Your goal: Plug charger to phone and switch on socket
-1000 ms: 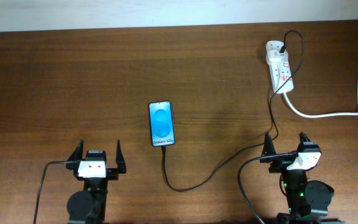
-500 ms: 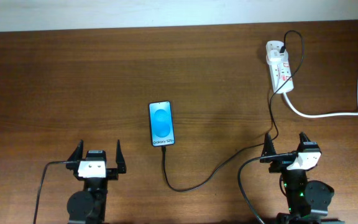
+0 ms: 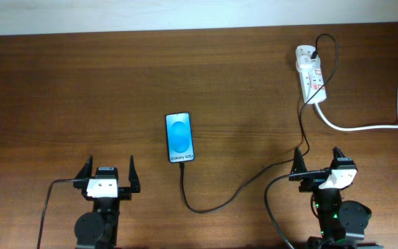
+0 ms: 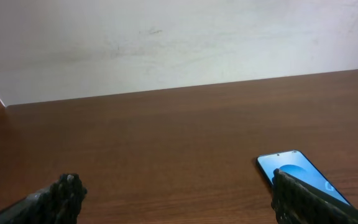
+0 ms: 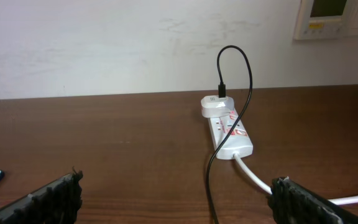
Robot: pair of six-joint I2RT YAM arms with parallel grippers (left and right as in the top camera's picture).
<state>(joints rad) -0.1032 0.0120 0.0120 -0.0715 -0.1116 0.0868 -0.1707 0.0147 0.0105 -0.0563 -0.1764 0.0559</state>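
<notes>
The phone [image 3: 179, 137] lies flat mid-table, blue screen up, "Galaxy S25" at its near end. The charger cable [image 3: 240, 190] runs from the phone's near end, loops right, and rises to its plug in the far end of the white socket strip [image 3: 310, 75]. The left gripper [image 3: 108, 176] is open and empty near the front edge, left of the phone; the phone's corner shows in the left wrist view [image 4: 294, 171]. The right gripper [image 3: 318, 168] is open and empty at the front right. In the right wrist view the socket [image 5: 229, 129] and cable [image 5: 211, 171] lie ahead between the open fingers [image 5: 176, 199].
The socket's thick white cord [image 3: 365, 126] curves off toward the right table edge. A white wall borders the table's far edge [image 4: 179, 43]. A wall panel [image 5: 334, 17] hangs at upper right. The robots' own black cables trail off the front edge.
</notes>
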